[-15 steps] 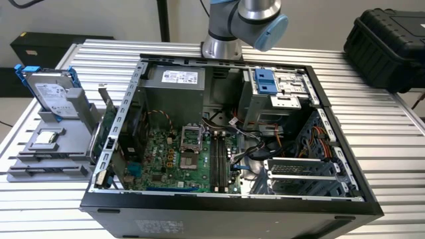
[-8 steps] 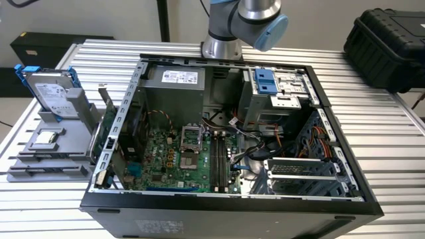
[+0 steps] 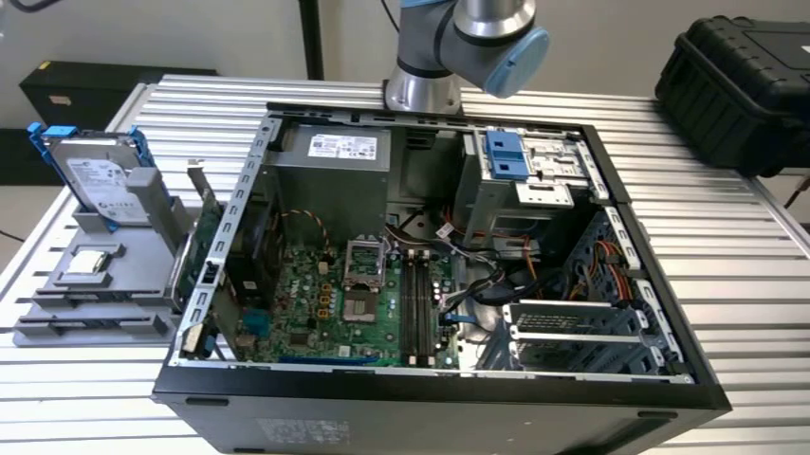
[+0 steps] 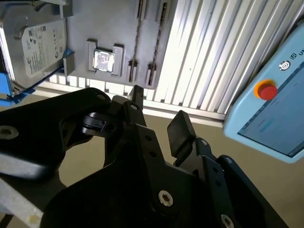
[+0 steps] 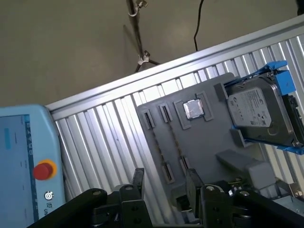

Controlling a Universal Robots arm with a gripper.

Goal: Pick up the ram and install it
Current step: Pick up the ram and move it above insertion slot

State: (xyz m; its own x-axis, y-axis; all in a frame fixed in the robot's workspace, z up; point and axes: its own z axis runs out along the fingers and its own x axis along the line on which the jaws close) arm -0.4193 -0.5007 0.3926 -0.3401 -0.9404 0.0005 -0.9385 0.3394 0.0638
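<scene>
A big silver table with ribs (image 3: 734, 275) holds everything. On it lies a large black computer box (image 3: 443, 403) with its side off, so you can see inside. The grey and blue robot arm (image 3: 487, 28) stands behind the box. A green board full of parts (image 3: 310, 284) lies flat on the bottom of the box.

Beside the box, on the exterior view's left, is a flat grey plastic holder (image 5: 204, 142). A silver hard drive in a blue frame (image 5: 259, 111) stands in it, and a small shiny square chip (image 5: 193, 109) sits in a pocket. The long thin slots of the holder each hold a thin ram stick in both wrist views.

In the second wrist view the black gripper (image 4: 157, 107) hangs up high, near the holder and the table edge. Its fingers are wide apart and there is nothing between them.

The ram (image 3: 413, 303), a long thin dark stick, is still standing in the grey holder. I think the work is still to be done.

It stands on its thin edge. Its long side runs from left to right in the exterior view.
</scene>
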